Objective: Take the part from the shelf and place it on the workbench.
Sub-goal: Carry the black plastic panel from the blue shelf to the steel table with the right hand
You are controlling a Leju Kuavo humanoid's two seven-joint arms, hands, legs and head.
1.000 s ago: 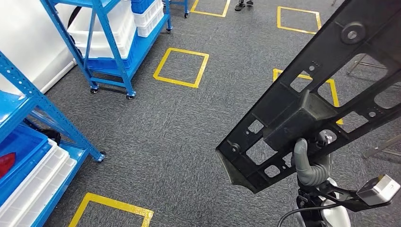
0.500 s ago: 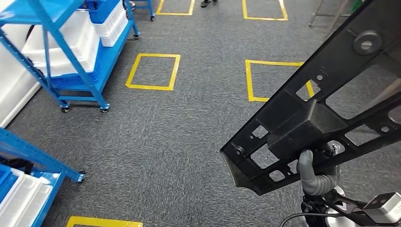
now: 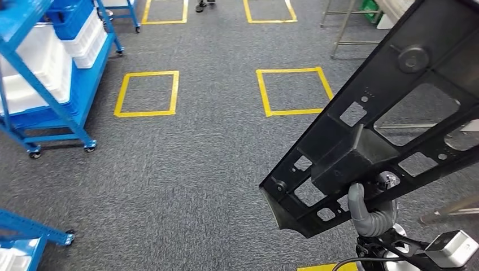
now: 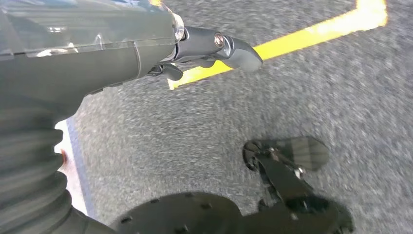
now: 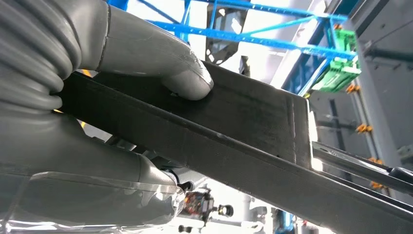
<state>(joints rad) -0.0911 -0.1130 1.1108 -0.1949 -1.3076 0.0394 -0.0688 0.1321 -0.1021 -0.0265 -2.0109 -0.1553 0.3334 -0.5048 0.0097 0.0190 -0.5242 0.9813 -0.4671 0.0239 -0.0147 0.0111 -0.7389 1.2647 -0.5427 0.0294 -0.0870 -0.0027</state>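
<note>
Head view: right hand (image 3: 370, 212) gripping long black part (image 3: 373, 130) above grey carpet (image 3: 186, 164), blue shelf (image 3: 51, 73) well apart; left hand (image 4: 214, 48) hanging, holding nothing, fingers apart.

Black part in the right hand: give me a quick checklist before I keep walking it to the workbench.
1. Right hand grips the black part: ok.
2. Thumb presses on the part's face: ok.
3. Left hand holds nothing, fingers apart: ok.
4. Grey carpet directly ahead free of obstacles: ok.
5. Blue shelf cart stands off to the left of the path: ok.
6. Workbench location: cannot tell.
</note>
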